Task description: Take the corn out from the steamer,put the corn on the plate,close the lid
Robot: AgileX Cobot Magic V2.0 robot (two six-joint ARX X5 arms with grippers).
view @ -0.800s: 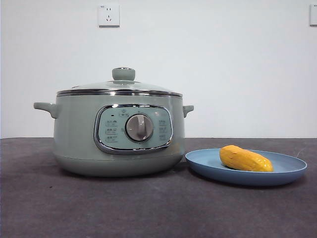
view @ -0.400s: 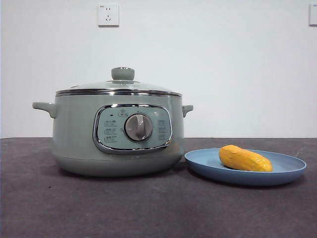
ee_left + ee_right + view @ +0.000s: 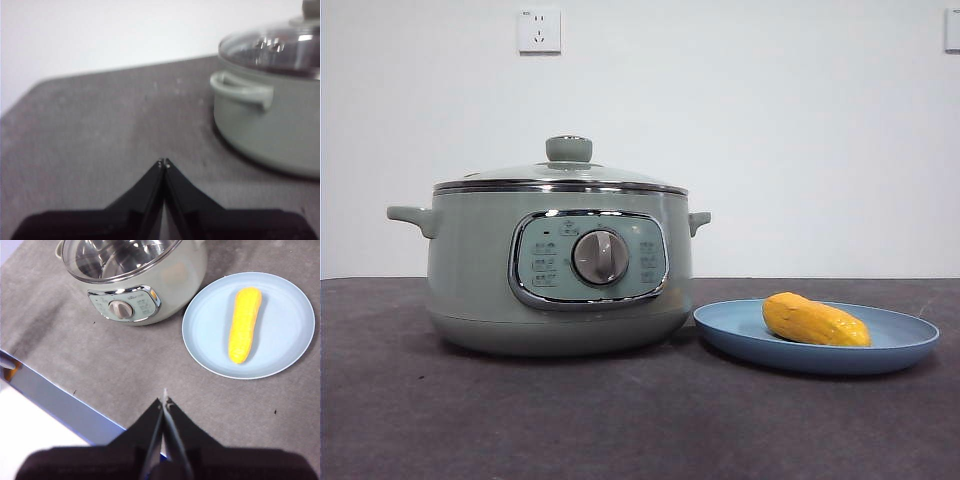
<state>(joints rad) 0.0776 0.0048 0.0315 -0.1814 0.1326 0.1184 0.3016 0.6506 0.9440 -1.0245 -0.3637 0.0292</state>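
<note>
Two things sit on the dark table in the front view, so going left to right: the sage-green steamer first, with its dial facing the camera and the lid seated on it, chrome rim level all round as far as I can see. Just right of it, nearly touching the pot's base, is the light-blue plate with the corn lying flat on it, a bit left of centre.

So honestly the job looks done: corn out, on the plate, lid down. If any step is left, I'd say it's just keeping both arms backed off and not bumping anything, maybe checking the lid isn't cocked on one side.

Neither arm shows in the front view at all; the wrist cameras fill that in. The left gripper has its jaws pressed together, holding nothing, and hovers over bare table well clear of the steamer's side handle. The right gripper is also closed up empty, high above the table in front of the pot and plate.

The right wrist view looks down through the glass lid into a shiny inside with no cob visible, which the front view can't show. It also shows the corn sitting well inside the plate's rim.
</note>
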